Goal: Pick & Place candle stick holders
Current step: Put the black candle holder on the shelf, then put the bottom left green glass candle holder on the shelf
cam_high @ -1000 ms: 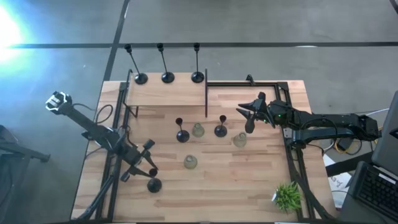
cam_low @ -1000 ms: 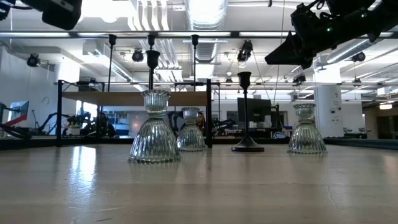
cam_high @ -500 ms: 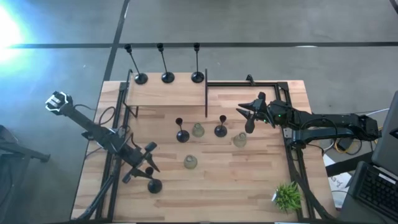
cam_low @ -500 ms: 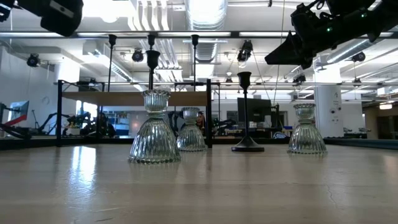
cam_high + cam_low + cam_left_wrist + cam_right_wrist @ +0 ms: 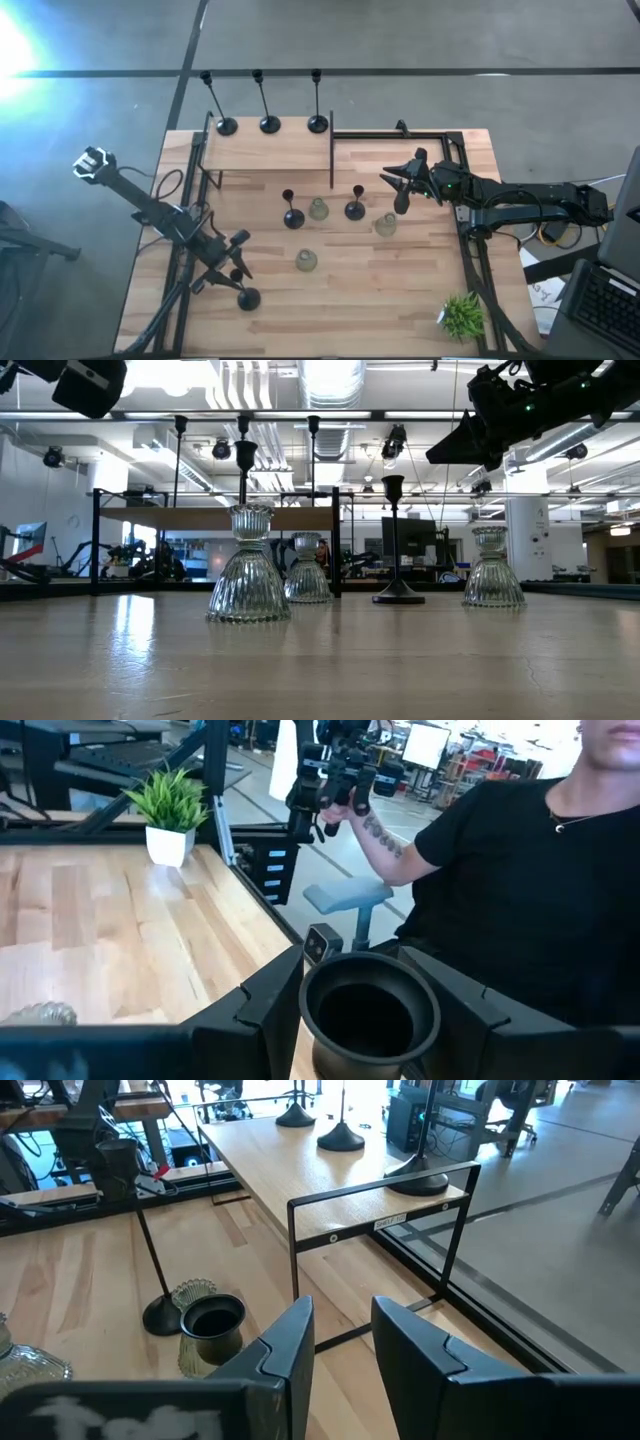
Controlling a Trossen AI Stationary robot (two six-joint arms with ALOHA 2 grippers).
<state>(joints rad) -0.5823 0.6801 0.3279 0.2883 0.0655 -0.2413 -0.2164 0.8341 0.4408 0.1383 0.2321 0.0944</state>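
Left end effector (image 5: 232, 262) has slid a little toward the near-left corner of the counter (image 5: 400, 290) over the last second, while the right one hasn't budged. Its fingers are pinched around a short black holder (image 5: 246, 295); the wrist view shows the cup (image 5: 368, 1012) squeezed between them.

Right end effector (image 5: 402, 180) hangs above the counter near the right rail, fingers slightly apart with nothing between them.

Mid-counter: two more short black holders (image 5: 292, 217) (image 5: 355, 209) and three glass ones (image 5: 318, 209) (image 5: 386, 225) (image 5: 306, 261), all upright. Three tall black holders (image 5: 270, 123) stand on the raised shelf (image 5: 260, 150) at the back. Potted plant (image 5: 462, 315) sits in the near-right corner, and a person (image 5: 520, 880) sits beyond the counter edge.
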